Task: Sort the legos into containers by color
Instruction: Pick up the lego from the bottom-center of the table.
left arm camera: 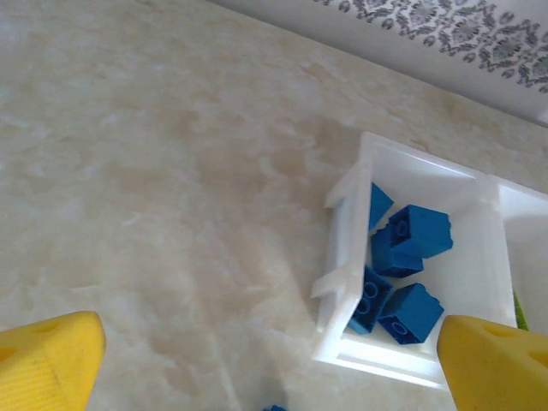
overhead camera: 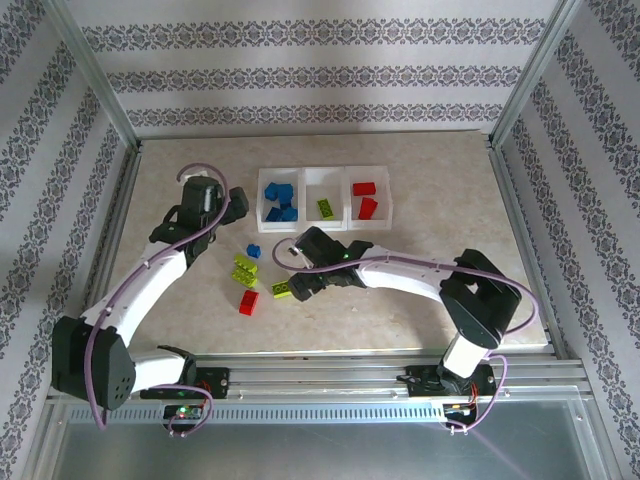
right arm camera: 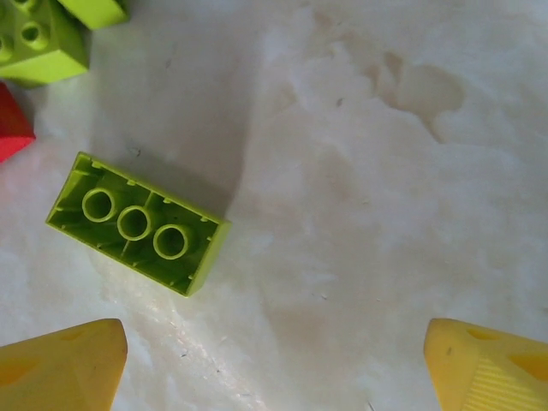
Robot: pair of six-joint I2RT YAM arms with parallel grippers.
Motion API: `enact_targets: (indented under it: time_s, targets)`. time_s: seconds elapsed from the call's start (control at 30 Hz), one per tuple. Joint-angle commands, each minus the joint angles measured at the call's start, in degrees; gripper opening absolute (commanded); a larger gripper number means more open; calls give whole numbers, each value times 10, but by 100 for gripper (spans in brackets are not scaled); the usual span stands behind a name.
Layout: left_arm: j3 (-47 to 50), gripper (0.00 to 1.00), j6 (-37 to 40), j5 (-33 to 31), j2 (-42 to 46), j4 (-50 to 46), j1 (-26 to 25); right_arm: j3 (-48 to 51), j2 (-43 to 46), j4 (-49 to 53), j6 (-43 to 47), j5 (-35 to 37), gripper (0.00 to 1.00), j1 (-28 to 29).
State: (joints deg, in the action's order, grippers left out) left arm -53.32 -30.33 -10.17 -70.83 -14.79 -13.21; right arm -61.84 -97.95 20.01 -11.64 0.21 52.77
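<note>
My left arm stretches up the left side of the table (overhead camera: 440,200) with its elbow bent. The left gripper (overhead camera: 236,203) hangs just left of the three bins (overhead camera: 325,170), which sit in a row near the far edge. Its yellow fingers (left arm camera: 51,360) are spread wide with nothing between them, over bare table beside the blue bin (left arm camera: 342,257), which holds several blue bricks (left arm camera: 419,235).

My right arm sweeps low from its base toward the middle of the table, and the right gripper (overhead camera: 292,272) points left at the loose bricks (overhead camera: 246,270). Those jaws are also spread and empty. A lime green brick (right arm camera: 137,224) lies hollow side up ahead of them, untouched.

In the right wrist view, a red brick (right arm camera: 13,124) and two green bricks (right arm camera: 38,43) are cut off by the frame. In the left wrist view, a blue scrap (left arm camera: 274,408) at the bottom edge is too clipped to make out. The middle bin's green brick (left arm camera: 519,301) shows as a mere sliver.
</note>
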Motion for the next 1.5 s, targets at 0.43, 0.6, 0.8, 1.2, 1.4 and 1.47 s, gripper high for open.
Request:
enact_targets:
  time_s: [0.43, 0.6, 0.8, 1.2, 1.4, 1.47]
  targets:
    - [75, 100, -45, 29, 44, -11, 58, -114, -114, 81, 83, -17, 87, 28]
    - [80, 100, -46, 39, 47, -8, 71, -132, -138, 81, 92, -21, 85, 29]
    - [91, 100, -52, 51, 53, -4, 83, -147, -161, 74, 92, -18, 83, 29]
    - [99, 100, -52, 61, 56, -10, 93, -190, -205, 78, 75, -5, 57, 22]
    - [98, 100, -46, 58, 56, -21, 96, -179, -196, 76, 66, -3, 39, 19]
    - [98, 100, -45, 57, 56, -22, 97, -173, -185, 73, 60, 1, 34, 17]
